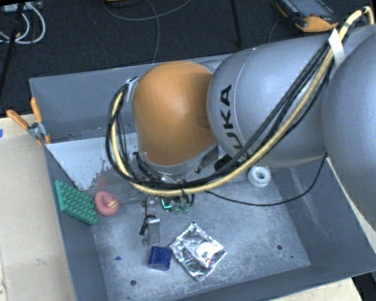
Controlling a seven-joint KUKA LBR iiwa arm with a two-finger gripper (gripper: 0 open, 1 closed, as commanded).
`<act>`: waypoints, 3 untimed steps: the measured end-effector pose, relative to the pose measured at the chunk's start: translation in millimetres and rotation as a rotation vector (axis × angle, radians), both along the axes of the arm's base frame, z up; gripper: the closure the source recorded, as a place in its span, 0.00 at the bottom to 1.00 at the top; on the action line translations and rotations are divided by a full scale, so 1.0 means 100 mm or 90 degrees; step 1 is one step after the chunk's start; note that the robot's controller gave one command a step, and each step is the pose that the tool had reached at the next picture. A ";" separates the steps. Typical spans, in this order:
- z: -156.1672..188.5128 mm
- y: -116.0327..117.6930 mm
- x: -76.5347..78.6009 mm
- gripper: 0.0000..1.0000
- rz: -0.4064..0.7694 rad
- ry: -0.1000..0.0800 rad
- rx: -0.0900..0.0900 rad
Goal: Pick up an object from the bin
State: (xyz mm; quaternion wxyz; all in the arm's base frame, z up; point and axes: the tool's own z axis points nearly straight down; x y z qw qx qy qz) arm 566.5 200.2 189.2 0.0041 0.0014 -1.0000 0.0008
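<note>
A: What lay nearest the gripper (149,231) when we looked down into the bin (221,299)?

B: We saw a small dark blue block (159,258), lying on the bin's floor just left of the crumpled silver foil packet (199,251), so close that we could not tell whether the two touched.

A: And the gripper itself?

B: The gripper hung up and to the left of the foil packet, right above the blue block in our view, with a gap between them. We could not tell whether it was open or closed. It sat partly under the orange cover (171,113), which stood farther up from the packet.

A: What else did we note around the packet?

B: Well to its upper left a pink round thing (107,204) rested on the floor, and just beyond that a green studded plate (74,201) lay by the left wall. To the packet's upper right, close under the silver arm (274,109), sat a white ring (259,176).
</note>
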 end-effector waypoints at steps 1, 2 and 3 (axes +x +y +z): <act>-0.43 -0.50 -0.52 0.00 0.179 -0.001 0.001; -1.22 -0.76 -0.25 0.00 0.336 -0.001 0.002; -0.64 -0.73 -0.17 0.00 0.478 -0.007 0.003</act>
